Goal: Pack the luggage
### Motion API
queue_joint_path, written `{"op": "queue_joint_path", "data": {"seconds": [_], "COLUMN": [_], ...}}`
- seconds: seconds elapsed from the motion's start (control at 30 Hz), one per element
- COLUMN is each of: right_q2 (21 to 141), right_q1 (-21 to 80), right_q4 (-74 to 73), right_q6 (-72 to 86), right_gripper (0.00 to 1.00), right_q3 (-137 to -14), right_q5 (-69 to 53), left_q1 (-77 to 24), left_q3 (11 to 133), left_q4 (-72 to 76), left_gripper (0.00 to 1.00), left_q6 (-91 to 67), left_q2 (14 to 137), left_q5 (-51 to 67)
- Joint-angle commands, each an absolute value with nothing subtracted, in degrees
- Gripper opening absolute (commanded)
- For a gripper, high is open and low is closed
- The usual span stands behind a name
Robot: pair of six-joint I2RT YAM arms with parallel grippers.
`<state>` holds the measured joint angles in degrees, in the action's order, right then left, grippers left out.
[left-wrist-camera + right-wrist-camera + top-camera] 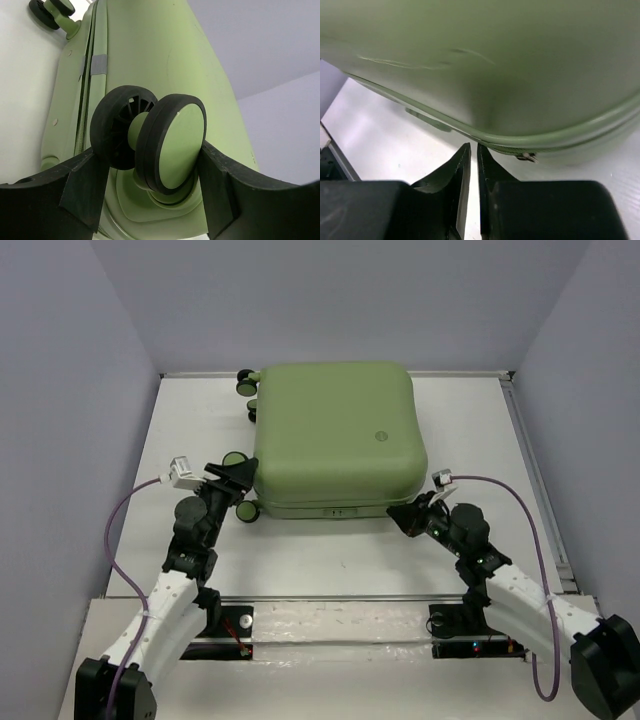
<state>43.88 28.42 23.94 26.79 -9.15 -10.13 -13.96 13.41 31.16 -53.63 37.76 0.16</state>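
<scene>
Nearest to us are the black fingers point(82, 187) of the left gripper point(150, 150), spread wide on either side of a twin caster wheel point(175, 145) on the suitcase's left side, toward its near corner. The wheel fills the gap and both pads look pressed against it, so we take this as a grip on the wheel, not open jaws waiting. The suitcase point(335, 435) itself lies flat on the table point(330, 560), well beyond the arm bases and roughly midway between the side walls, with its green shell facing up and its wheels pointing left. The right gripper point(473, 147) sits at the suitcase's near right corner, just under the curve of the shell; its fingers are almost together, with only a thin slit between them, and we see nothing held there. A small metal zipper pull point(526, 157) hangs on the seam just beside those fingertips, apart from them. As for progress, the lid is down on the base and no loose items lie around the suitcase, so we judge the filling and closing done. The wrist view is blurred along the seam, so we cannot tell whether the zip is run all the way round; that, and perhaps straightening the case, may be what is left.
</scene>
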Motion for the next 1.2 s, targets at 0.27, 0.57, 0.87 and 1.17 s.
{"op": "queue_joint_path", "data": {"seconds": [0.27, 0.57, 0.87, 1.17], "right_q2": [36.0, 34.5, 30.3, 40.9], "right_q1": [28.4, 28.4, 28.4, 28.4], "right_q4": [17.5, 3.4, 6.0, 17.8], "right_q6": [28.2, 34.7, 28.8, 22.5], "right_gripper": [0.58, 0.57, 0.66, 0.51], "right_q3": [-10.5, -12.5, -13.4, -14.3], "right_q5": [-2.3, 11.3, 8.0, 2.9], "left_q1": [-15.9, -16.0, -16.1, -16.1], "left_q3": [13.0, 17.1, 29.0, 21.4], "left_q4": [30.8, 30.1, 24.4, 26.5], "left_gripper": [0.06, 0.06, 0.06, 0.06], "left_q6": [-44.8, -44.5, -43.0, -43.2], "left_q2": [38.5, 38.8, 37.1, 39.2], "left_q5": [4.1, 4.8, 6.8, 6.9]}}
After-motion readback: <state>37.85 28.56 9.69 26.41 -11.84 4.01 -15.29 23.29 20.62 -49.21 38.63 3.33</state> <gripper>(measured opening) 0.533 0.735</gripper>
